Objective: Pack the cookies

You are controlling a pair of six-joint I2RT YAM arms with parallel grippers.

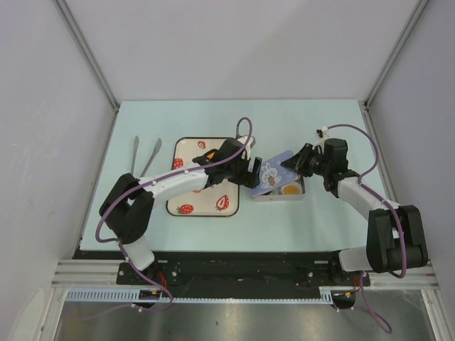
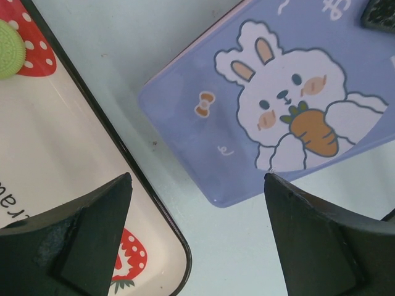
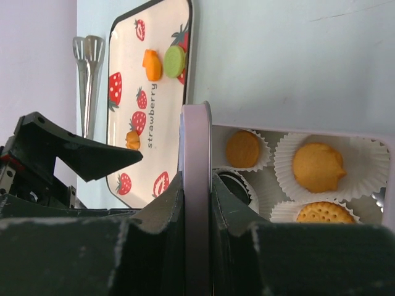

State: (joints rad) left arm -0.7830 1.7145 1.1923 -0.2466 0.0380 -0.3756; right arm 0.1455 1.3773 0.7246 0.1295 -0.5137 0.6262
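Three orange cookies and one black cookie lie in white paper cups inside the open metal tin. In the top view the tin is partly covered by its purple bunny lid, with one orange cookie showing. My right gripper is shut on the lid's edge and holds it tilted over the tin. My left gripper is open and empty, hovering over the lid's near corner and the tray's corner.
A strawberry-print tray lies left of the tin, holding an orange piece, a green disc and a small orange piece. Metal tongs lie left of the tray.
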